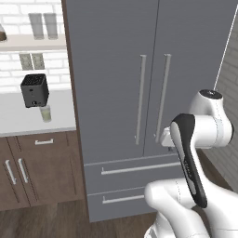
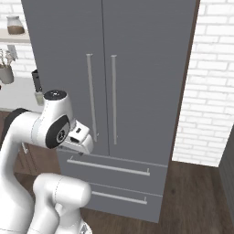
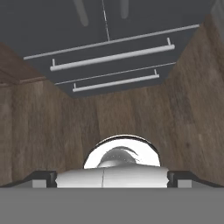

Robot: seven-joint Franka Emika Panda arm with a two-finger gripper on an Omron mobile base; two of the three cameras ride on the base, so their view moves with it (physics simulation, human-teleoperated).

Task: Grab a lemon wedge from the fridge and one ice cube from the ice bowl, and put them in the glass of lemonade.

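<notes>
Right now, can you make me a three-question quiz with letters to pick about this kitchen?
1. Where is the small clear glass of pale yellow-green lemonade?
A. in front of the black toaster on the white counter
B. on the floor
C. inside a drawer

2. How many long silver bar handles stand upright on the tall grey fridge?
A. one
B. two
C. four

3. The fridge doors are:
A. both wide open
B. one open
C. both shut

Answers: 1 A, it stands on the counter just before the toaster. 2 B, one bar on each door. 3 C, only a thin seam shows between them.
</notes>
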